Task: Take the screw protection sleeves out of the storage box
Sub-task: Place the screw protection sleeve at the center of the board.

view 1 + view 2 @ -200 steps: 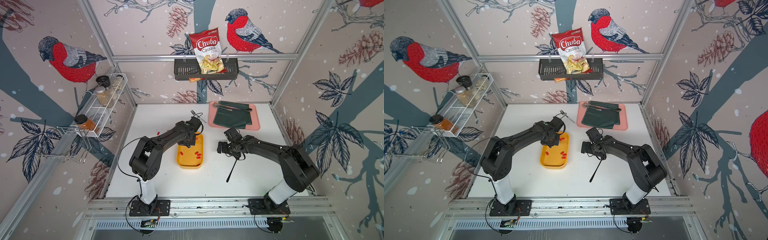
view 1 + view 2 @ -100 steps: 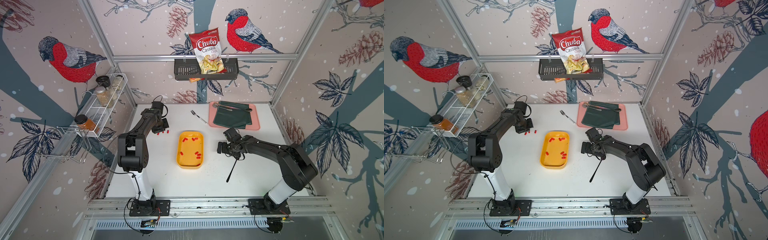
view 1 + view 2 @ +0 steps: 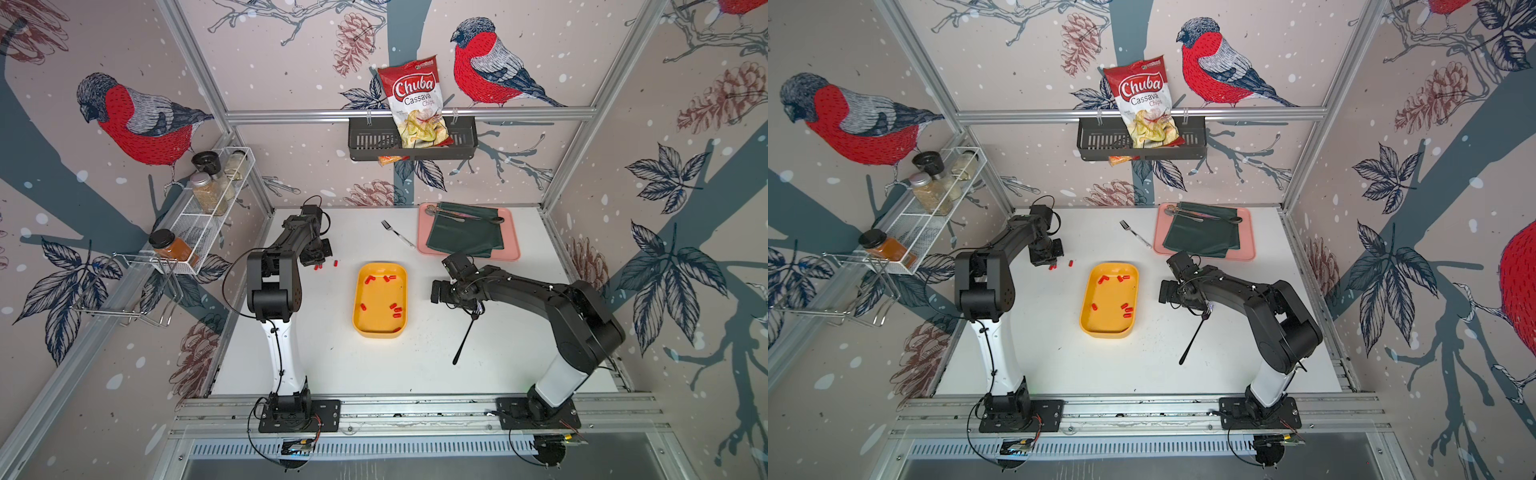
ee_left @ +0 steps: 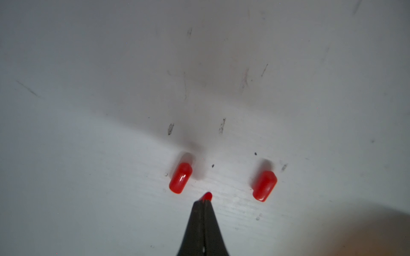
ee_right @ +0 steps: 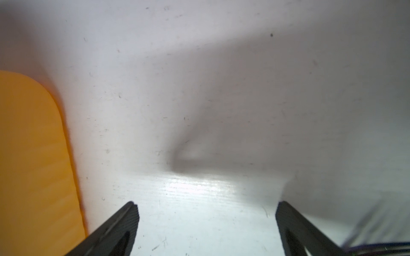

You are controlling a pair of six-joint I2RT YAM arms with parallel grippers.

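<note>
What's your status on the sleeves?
Left gripper shut on red sleeve, two sleeves beside it on table. Right gripper open, empty. More sleeves in storage box. Nothing blocking.

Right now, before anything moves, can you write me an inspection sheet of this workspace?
Surface: white table, scuffed.
Job's things: yellow box holds several red caps; two caps lie loose on the table.
Clutter: silver fork, black utensil, pink tray with green cloth.
Grippers: left gripper shut on a red cap; right gripper open, empty, beside the box.
Cables: black cable loops beside the left arm.
Surroundings: wire rack with jars, chip bag in a black basket.
</note>
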